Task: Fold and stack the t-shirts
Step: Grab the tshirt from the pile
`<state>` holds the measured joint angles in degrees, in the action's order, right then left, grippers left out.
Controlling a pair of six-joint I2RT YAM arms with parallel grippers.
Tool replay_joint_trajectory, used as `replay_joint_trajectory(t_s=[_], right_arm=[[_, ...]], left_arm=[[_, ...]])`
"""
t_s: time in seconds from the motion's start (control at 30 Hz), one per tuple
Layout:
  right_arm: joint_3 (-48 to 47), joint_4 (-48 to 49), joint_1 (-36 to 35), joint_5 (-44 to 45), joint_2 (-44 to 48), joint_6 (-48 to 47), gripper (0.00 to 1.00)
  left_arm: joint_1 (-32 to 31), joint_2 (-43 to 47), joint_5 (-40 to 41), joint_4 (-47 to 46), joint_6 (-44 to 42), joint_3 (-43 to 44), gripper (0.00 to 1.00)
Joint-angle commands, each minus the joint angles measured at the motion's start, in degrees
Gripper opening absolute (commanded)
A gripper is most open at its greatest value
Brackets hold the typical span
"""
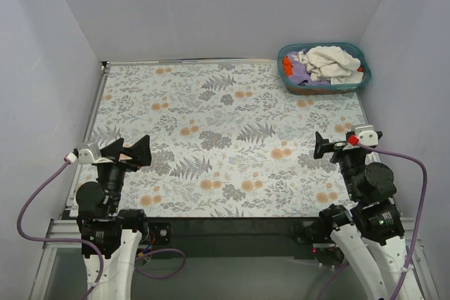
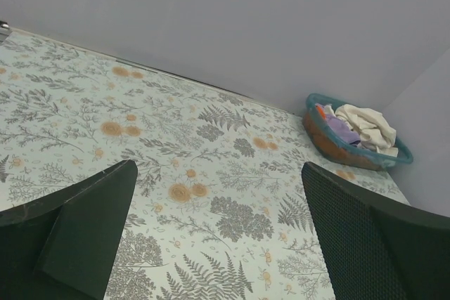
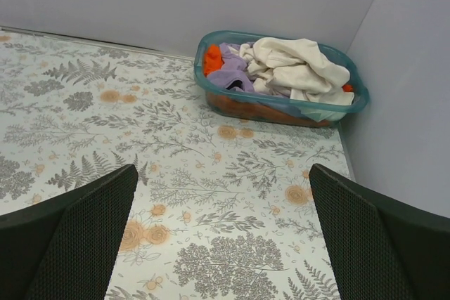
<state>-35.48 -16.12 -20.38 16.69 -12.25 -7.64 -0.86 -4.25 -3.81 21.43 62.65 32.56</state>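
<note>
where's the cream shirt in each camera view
Top external: cream shirt at upper right, on top of the pile in the basket.
Left wrist: cream shirt at the right edge, mid-height.
Right wrist: cream shirt upper right of centre.
Shared landmark: the teal basket holding it, against the far wall.

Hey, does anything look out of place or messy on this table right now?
Nothing really stands out. The t-shirts are all heaped unfolded in the teal basket at the far right corner, the cream t-shirt on top lying inside its rim. The left gripper and right gripper are open, holding nothing.
</note>
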Motion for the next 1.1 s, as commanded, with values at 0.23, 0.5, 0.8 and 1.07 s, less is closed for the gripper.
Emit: replay_joint_trajectory(t_s=[0.23,0.5,0.8,1.07], right_arm=[[-3.09,9.08,-0.36,-4.02,-13.57,3.69,0.98],[-20.31,7.16,-0.36,7.10,-42.48,8.59,0.98],[-37.89,7.94,9.91,9.16,-68.59,17.21,0.98],[-48.97,13.12,19.76,5.03,-86.35,20.38,0.85]], left_arm=[[0.25,-1.37,1.27,-3.59,1.68,-4.16,0.98],[0.34,-0.93,0.57,-4.73,2.30,-6.36,0.98],[0.25,-0.14,-0.05,-4.38,2.21,-6.45,0.98],[-0.02,-1.11,-1.02,-4.91,2.30,-6.98,0.98]])
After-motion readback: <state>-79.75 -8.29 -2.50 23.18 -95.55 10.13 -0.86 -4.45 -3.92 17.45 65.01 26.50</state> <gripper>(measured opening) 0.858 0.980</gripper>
